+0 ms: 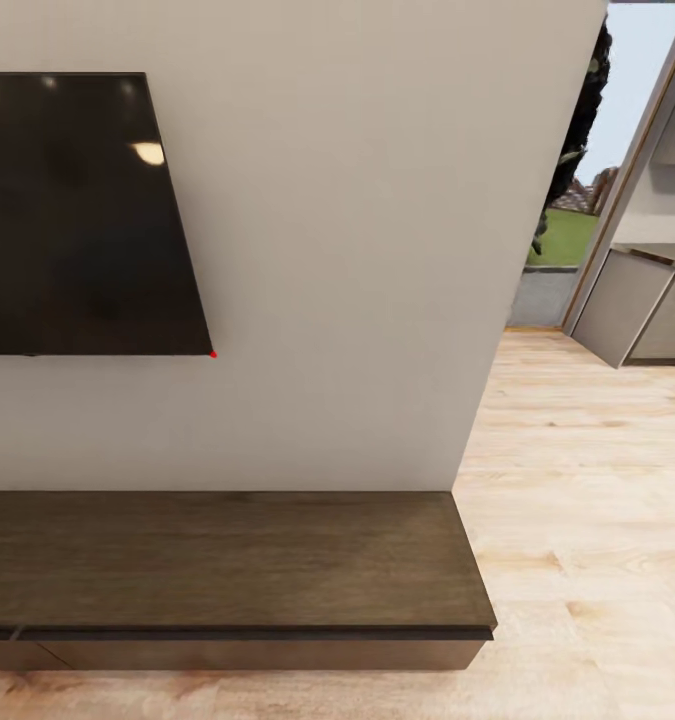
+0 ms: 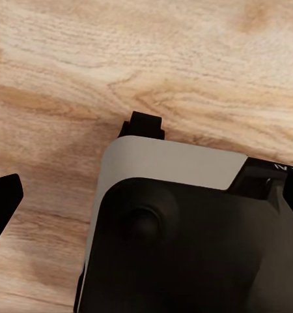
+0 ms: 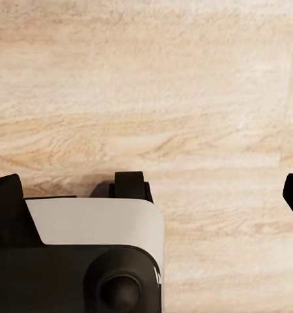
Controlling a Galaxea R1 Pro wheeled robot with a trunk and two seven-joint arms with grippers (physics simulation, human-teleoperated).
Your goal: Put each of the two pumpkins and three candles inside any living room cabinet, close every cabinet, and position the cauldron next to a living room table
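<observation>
Against the white wall, under the dark TV (image 1: 77, 210): cabinet (image 1: 227, 560), long, low, dark brown, drawers shut, contents hidden. Wood floor (image 1: 587, 520) beyond, grey unit (image 1: 642, 305) through the doorway. Left and right pincers: two dark fingertips each at wrist-view edges, opening and hold unclear.

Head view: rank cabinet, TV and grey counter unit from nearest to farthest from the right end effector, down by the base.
Right end effector hangs over floor beside the robot's base, so likely:
1. Cabinet, low, directly ahead.
2. TV, on the wall above it, left.
3. Grey counter unit, through the doorway, far right.
</observation>
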